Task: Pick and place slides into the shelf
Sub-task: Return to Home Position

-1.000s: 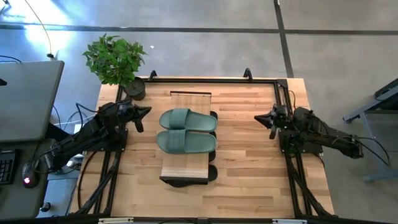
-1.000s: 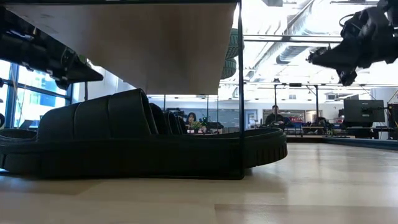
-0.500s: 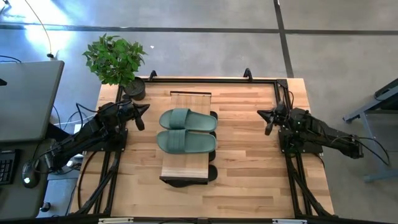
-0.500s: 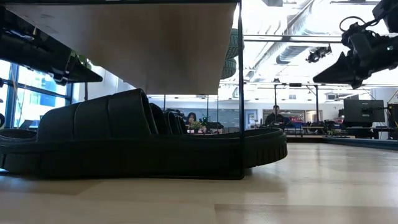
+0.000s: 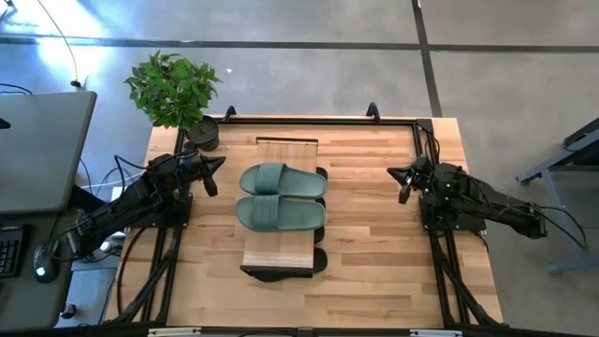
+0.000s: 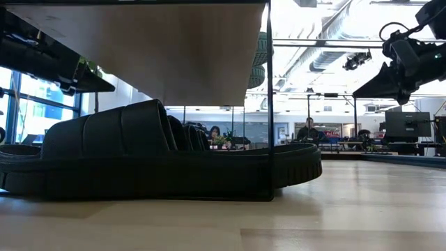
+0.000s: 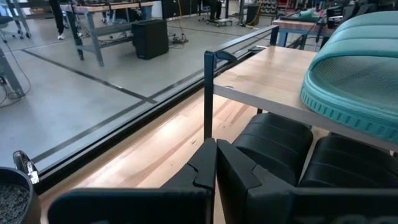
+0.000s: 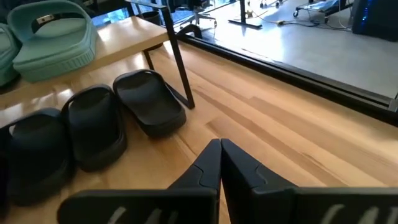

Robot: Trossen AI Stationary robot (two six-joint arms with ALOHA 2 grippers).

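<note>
Two sage green slides (image 5: 283,181) (image 5: 280,214) lie side by side, soles down, on the plank top of the shelf (image 5: 277,253). Black slides (image 8: 149,102) (image 8: 93,124) stand on the tabletop under the plank, and their ends poke out at the shelf's right side (image 5: 321,260). My left gripper (image 5: 213,174) hovers shut to the left of the shelf, above the table, with nothing in it. My right gripper (image 5: 404,183) hovers shut well to the right of the shelf, also with nothing in it. The low view shows one black slide (image 6: 153,160) close up under the plank.
A potted plant (image 5: 174,92) stands at the table's far left corner, close to my left arm. A black rail (image 5: 318,120) runs along the far edge. Bare wood (image 5: 365,215) lies between the shelf and my right arm. A thin black shelf post (image 7: 208,93) stands just ahead of my left gripper.
My right gripper has turned at the wrist and tipped its fingertips downward, sinking slightly while staying shut. The slides and the shelf have not moved.
</note>
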